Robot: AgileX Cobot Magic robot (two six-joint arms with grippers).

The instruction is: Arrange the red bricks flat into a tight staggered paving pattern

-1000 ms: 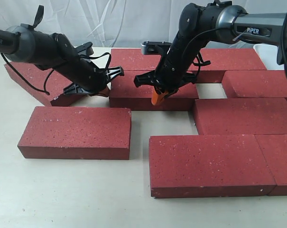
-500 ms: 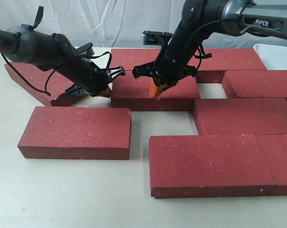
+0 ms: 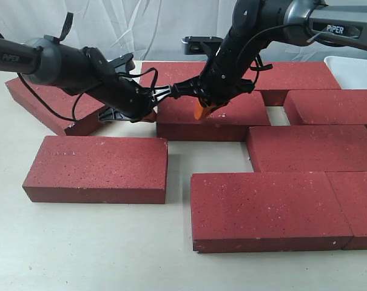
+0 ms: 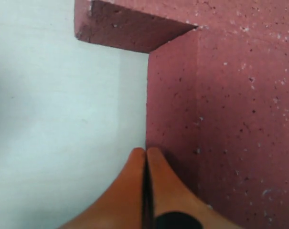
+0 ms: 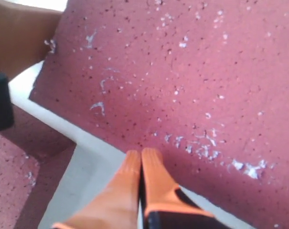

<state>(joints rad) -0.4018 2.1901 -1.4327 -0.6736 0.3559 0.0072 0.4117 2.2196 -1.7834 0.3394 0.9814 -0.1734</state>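
Nine dark red, gritty rectangular paving bricks [image 3: 268, 209] flecked with white lie flat on the cream table top [image 3: 80, 254] and fill most of the exterior view. Two sit edge to edge along the lower right. One lies above them at centre right, another lies higher at the right edge, and two run along the back at upper centre. A lone brick [image 3: 98, 167] lies at lower left, apart from the others. A skewed brick [image 3: 47, 100] lies at an angle at upper left, partly behind the left arm [image 3: 62, 63]. The middle brick [image 3: 219, 121] sits at the centre of the frame, just in front of the back row, with a small patch of bare table between it and its neighbour on the right.

The left gripper [image 4: 145, 156] has its orange fingertips clenched together on nothing. The tips butt against the left end face of the middle brick, low down by the table. The right gripper [image 5: 141, 160] is likewise pinched closed and empty, its orange tips hovering just above the middle brick's top face close to an edge.

Both arms are black; the right arm [image 3: 292, 21] comes in from the upper right. A white draped cloth [image 3: 141, 24] hangs behind the table.
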